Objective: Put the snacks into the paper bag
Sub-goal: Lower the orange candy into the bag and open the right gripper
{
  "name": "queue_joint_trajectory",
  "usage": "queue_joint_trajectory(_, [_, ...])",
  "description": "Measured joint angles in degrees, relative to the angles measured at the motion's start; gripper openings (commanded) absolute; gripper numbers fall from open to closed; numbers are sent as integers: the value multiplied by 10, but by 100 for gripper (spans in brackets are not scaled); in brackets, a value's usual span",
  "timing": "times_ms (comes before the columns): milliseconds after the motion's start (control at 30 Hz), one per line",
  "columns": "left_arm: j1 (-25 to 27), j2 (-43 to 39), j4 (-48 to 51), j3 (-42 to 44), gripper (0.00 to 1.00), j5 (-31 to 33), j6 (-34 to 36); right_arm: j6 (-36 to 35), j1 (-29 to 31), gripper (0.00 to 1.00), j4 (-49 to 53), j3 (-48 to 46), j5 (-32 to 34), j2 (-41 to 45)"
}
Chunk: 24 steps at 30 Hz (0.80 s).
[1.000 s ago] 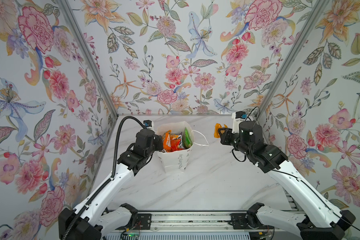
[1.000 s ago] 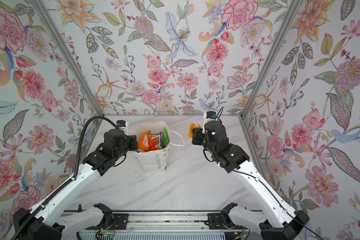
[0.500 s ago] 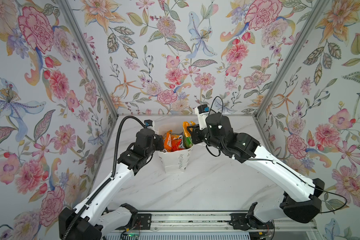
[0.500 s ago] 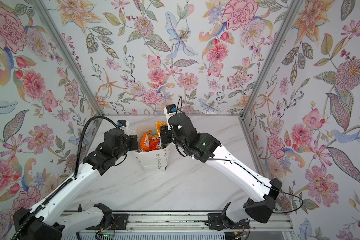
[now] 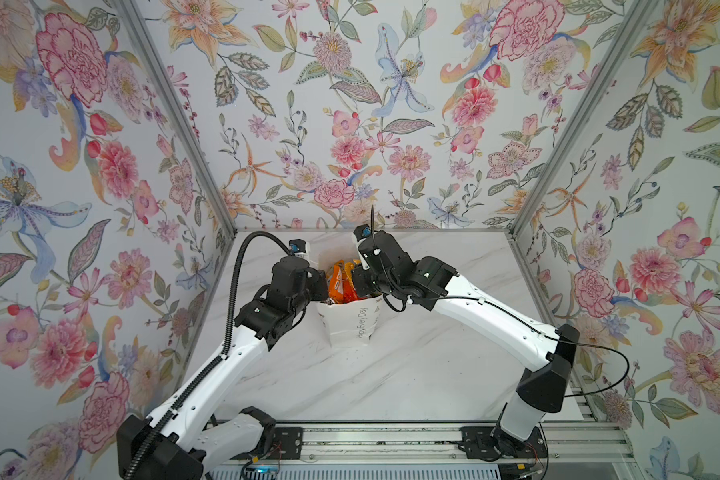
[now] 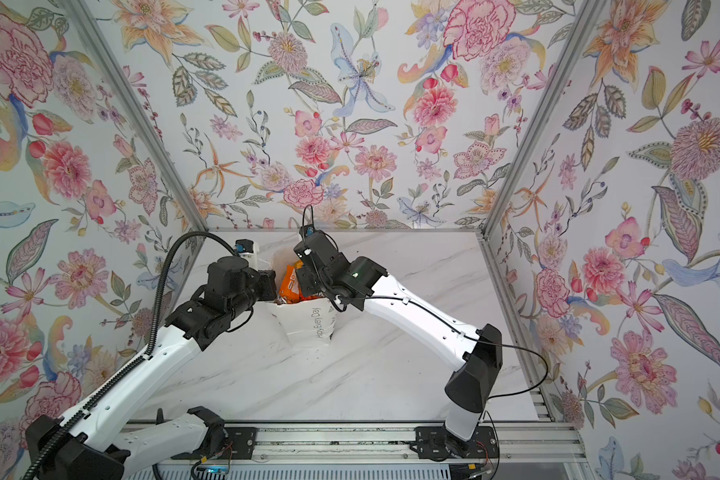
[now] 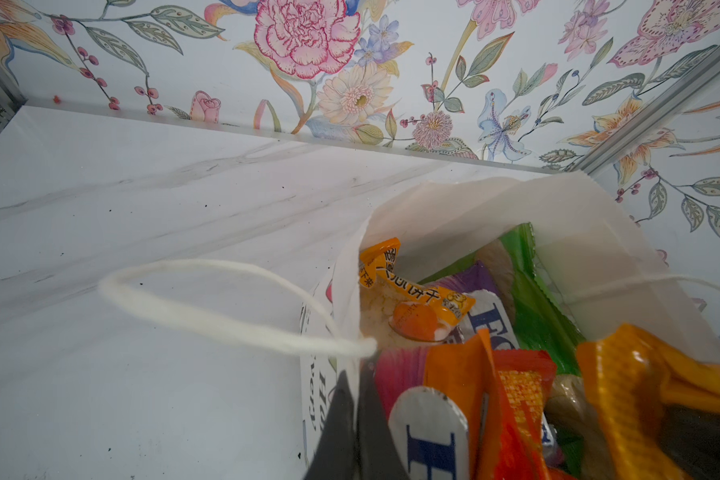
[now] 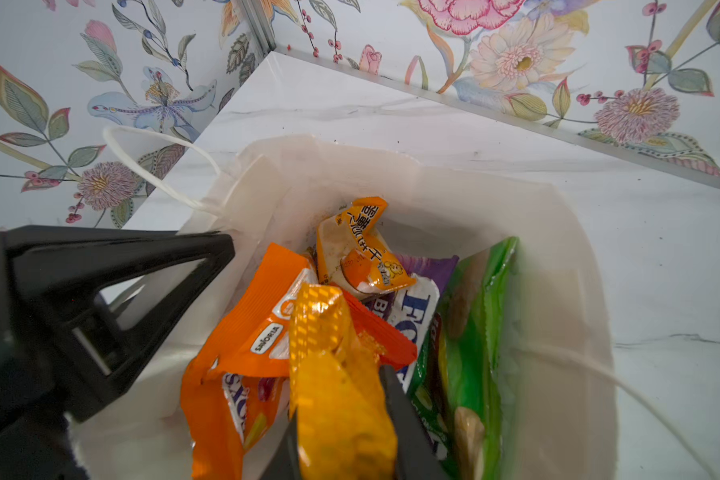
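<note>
The white paper bag [image 5: 352, 326] [image 6: 308, 328] stands upright at the back middle of the marble table. My left gripper [image 5: 323, 286] [image 6: 272, 284] [image 7: 356, 382] is shut on the bag's left rim [image 7: 433, 208], its black fingers [image 8: 208, 249] also showing in the right wrist view. My right gripper [image 5: 353, 282] [image 6: 302, 282] [image 8: 341, 399] is shut on an orange-yellow sachet [image 8: 333, 374] [image 7: 641, 374], held in the bag's mouth [image 8: 558, 291]. Inside lie snacks: an orange candy bag [image 8: 246, 332], a green chips bag [image 8: 474, 332], a purple candy bag [image 8: 416, 303] and a small orange sachet [image 8: 362, 257].
A white string handle [image 7: 208, 316] [image 8: 150, 166] loops out from the bag's left side, and another [image 8: 641, 395] hangs on the right. Floral walls close in the table on three sides. A metal rail [image 5: 371, 440] with the arm bases runs along the front edge.
My right arm has swung from the table's right side leftward to the bag, carrying the orange-yellow sachet into its mouth. The left gripper has kept its hold on the rim.
</note>
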<state>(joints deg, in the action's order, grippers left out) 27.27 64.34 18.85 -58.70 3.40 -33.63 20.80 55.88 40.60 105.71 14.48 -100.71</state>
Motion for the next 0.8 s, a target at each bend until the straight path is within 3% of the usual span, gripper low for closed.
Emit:
queue_joint_trajectory(233, [0,0,1,0,0,0,2,-9,-6,50,9,12,-1,-15])
queue_joint_trajectory(800, [0,0,1,0,0,0,3,-14,-59,56,45,-6,72,61])
